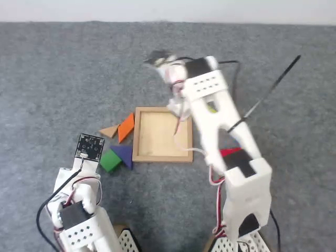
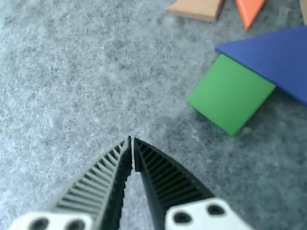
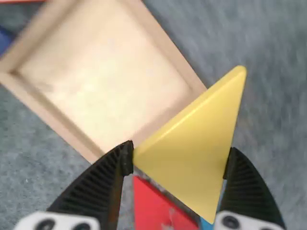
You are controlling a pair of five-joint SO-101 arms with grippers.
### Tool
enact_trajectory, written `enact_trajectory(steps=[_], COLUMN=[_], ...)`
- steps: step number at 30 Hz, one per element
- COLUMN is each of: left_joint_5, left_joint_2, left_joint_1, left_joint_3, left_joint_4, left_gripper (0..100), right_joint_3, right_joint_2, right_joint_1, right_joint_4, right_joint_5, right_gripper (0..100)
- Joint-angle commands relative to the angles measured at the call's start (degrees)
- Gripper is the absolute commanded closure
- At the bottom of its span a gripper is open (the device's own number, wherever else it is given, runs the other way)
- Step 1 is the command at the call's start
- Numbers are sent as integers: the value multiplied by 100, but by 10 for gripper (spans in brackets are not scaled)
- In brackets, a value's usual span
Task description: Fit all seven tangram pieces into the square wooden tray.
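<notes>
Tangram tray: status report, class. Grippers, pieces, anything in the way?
Left gripper jaws shut, empty, near green square. Right gripper jaws shut on yellow triangle, at tray edge. Tray interior bare; nothing blocking.

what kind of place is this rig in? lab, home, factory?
Probably a lab or hobby bench, not a factory: a grey felt-like mat covers the table, a small left arm and right arm stand side by side, and a wooden tray has coloured puzzle pieces beside it.

The square wooden tray (image 1: 137,134) lies flat, its floor bare. Beside it on the left arm's side lie a tan triangle (image 1: 109,131), an orange piece (image 1: 126,127), a green square (image 1: 110,160) and a blue triangle (image 1: 123,154), with a red piece (image 1: 229,151) opposite. A yellow triangle (image 3: 196,143) sits clamped in the right gripper (image 3: 180,153) over the tray's rim.
</notes>
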Motion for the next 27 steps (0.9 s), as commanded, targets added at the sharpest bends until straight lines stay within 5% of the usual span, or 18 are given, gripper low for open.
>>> enact_trajectory(steps=[1,12,21,27], left_joint_5=[-62,-62,-62,-62], left_joint_2=[-62,-62,-62,-62], left_joint_1=[18,18,18,18], left_joint_3=[-84,-84,-84,-84], left_joint_4=[-35,-44,-44,-44], left_gripper=[985,985,985,985], right_joint_3=[-352,-396,-387,-396], right_joint_2=[48,1112,1218,1138], right_joint_1=[-611,-813,-822,-831], right_joint_4=[-136,-532,-866,-813], right_joint_5=[536,2356,2391,2382], right_gripper=[775,775,594,586])
